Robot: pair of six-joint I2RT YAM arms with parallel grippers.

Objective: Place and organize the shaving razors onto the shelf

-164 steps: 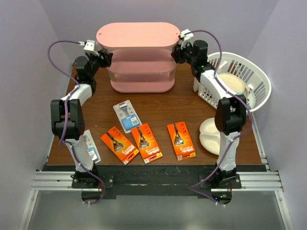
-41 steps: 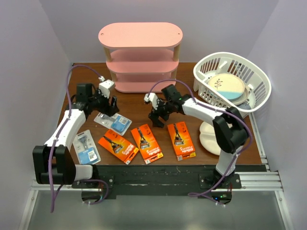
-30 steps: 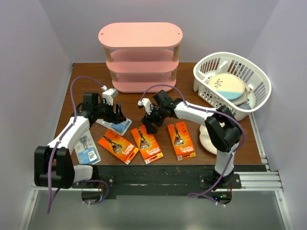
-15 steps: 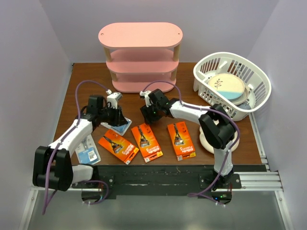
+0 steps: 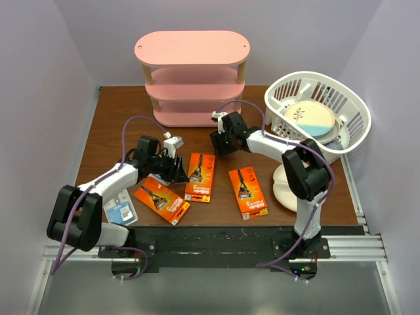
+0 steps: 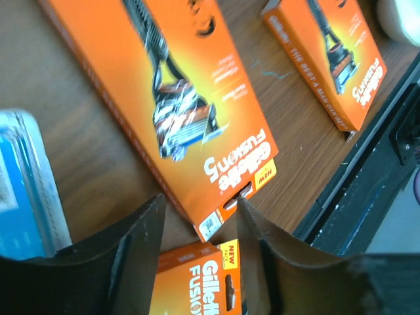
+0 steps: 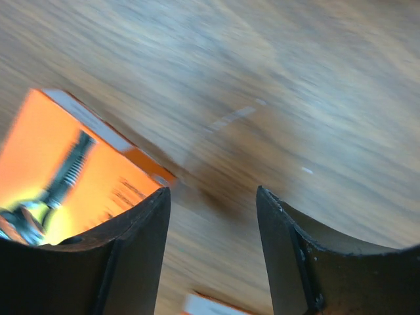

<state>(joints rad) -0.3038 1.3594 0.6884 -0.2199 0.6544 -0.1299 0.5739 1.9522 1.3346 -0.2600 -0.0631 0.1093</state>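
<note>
All five razor packs lie flat on the brown wooden table [image 5: 118, 111]. None is yet on the pink three-tier shelf [image 5: 190, 47], which stands at the far centre.

The middle orange cardboard razor pack [image 5: 202, 177] lies with its long side running roughly near to far. It sits between the left orange pack [image 5: 161, 200] and the right orange pack [image 5: 247, 192].

The left gripper [image 6: 200, 205] sits low at the middle pack's left side. Its fingers are spread, and only one corner of that pack shows between them. It looks to be lining up to pinch the pack by its thin edge, since a pack lying flat offers little other hold.

One white-and-blue blister card [image 6: 20, 190] lies just beside the left fingers. The other blister card [image 5: 121, 211] is at the near left.

The right gripper [image 7: 213, 193] hangs past the middle pack's far end. Its fingers are parted over bare wood and hold nothing, probably to leave the left arm room.

The white slatted plastic basket [image 5: 341, 88] stands at the far right, well apart from the packs.
</note>
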